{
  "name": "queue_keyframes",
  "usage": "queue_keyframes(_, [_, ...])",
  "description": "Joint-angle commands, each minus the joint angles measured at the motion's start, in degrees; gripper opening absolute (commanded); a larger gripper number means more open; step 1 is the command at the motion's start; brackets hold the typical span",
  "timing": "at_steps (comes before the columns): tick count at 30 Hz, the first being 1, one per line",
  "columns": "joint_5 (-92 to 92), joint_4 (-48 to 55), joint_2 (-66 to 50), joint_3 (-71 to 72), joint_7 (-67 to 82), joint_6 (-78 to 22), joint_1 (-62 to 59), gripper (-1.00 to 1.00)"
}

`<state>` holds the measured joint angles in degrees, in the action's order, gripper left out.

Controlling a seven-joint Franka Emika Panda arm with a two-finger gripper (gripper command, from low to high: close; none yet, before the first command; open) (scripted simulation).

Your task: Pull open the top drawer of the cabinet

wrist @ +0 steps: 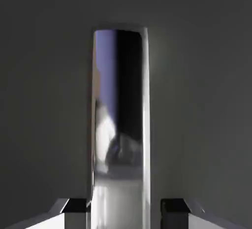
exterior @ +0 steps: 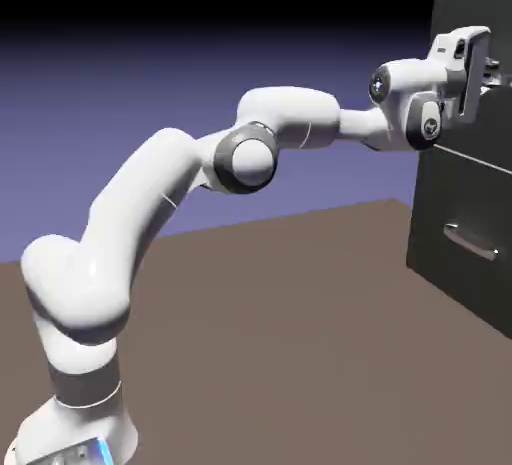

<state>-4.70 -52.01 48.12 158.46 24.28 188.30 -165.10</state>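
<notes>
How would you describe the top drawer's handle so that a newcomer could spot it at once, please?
Find the tall dark cabinet at the exterior view's right edge. On its top drawer sits the silver bar handle, between the gripper fingers. The lower handle hangs free below.

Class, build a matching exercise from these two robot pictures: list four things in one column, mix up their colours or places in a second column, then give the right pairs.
Things:
1. arm
2. cabinet
3. table
4. top drawer's handle

Descriptions:
A. brown, flat, under everything
B. shiny silver bar, between the fingertips of the hand
C. white with grey joints, rising from the lower left of the exterior view
D. dark grey box at the right edge of the exterior view

Pairs: 1-C, 2-D, 3-A, 4-B
</notes>
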Motion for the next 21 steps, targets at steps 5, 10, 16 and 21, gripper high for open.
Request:
queue_keyframes(5, [-11.87,1.78,0.36,-0.5,-12.42,-0.74,-1.25,-1.0])
queue_keyframes(10, [-21.5,0.05,-0.57,-5.29,-24.76,0.14,0.06,-1.0])
queue_keyframes(16, [-19.68,-12.32,-5.45,-16.68,-27.93,5.84,8.84,-1.0])
queue_keyframes(21, [-16.98,-22.7,-9.04,-25.25,-27.5,10.21,17.13,-1.0])
